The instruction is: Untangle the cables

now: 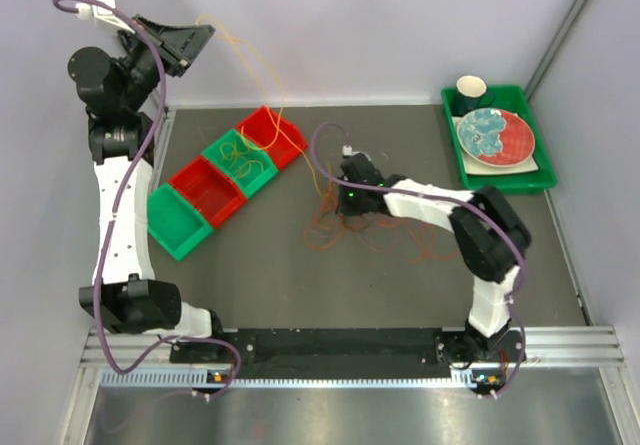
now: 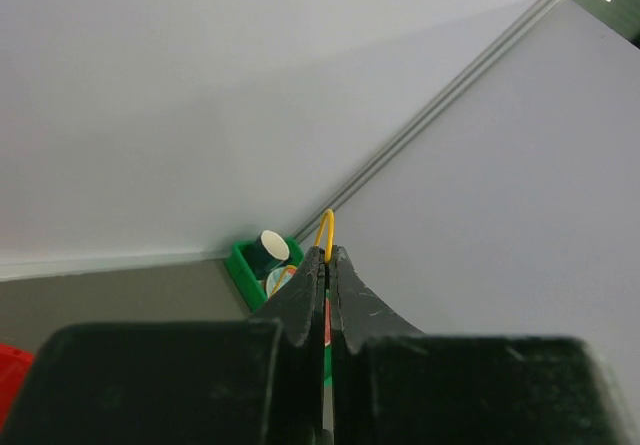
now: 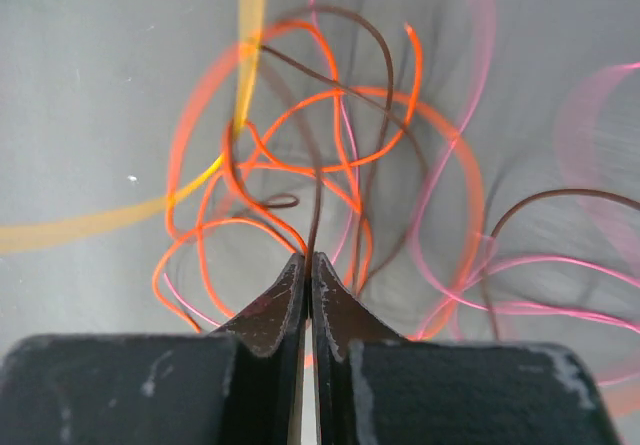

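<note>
- Holding a yellow cable [image 2: 326,227] tight, the left gripper [image 2: 327,260] is shut and lifted high at 10 o'clock.
- That cable hangs down over the red and green bins [image 1: 212,193].
- The other cables [image 1: 365,233], orange, pink and dark brown, lie tangled mid-table.
- The right gripper [image 3: 308,265] is shut, pinching a dark brown cable [image 3: 317,215] there.
- A green tray [image 1: 500,179] sits at 2 o'clock.

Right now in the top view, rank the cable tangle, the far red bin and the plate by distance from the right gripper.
1. The cable tangle, directly under the right gripper.
2. The far red bin, to its left.
3. The plate, at the far right.
</note>
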You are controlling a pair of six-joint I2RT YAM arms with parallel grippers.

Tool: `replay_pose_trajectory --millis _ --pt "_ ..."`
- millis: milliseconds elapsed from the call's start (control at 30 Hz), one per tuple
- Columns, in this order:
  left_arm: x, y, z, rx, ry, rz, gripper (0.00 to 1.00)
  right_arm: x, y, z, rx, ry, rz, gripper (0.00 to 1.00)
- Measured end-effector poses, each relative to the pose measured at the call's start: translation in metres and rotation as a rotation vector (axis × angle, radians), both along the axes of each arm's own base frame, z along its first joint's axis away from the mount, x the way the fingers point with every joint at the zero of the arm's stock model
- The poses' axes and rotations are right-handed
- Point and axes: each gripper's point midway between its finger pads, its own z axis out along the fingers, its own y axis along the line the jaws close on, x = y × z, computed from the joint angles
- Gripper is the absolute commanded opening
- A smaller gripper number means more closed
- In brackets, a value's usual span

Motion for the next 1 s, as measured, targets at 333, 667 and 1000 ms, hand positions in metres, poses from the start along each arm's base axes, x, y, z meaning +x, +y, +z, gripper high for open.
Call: replay_pose_trajectory --millis 333,667,1000 --pt "0.013 0.051 -0.001 -0.031 0.013 0.121 0.00 0.024 -0.120 0.017 -0.048 -0.094 -0.256 0.00" --pt "0.011 0.105 0.004 -0.076 0.005 0.232 0.00 0.041 -0.161 -0.019 -0.102 -0.031 -0.363 0.00" --pt "0.014 0.093 -0.011 -0.119 0.039 0.144 0.00 0.042 -0.156 -0.020 -0.071 -0.007 -0.350 0.00"
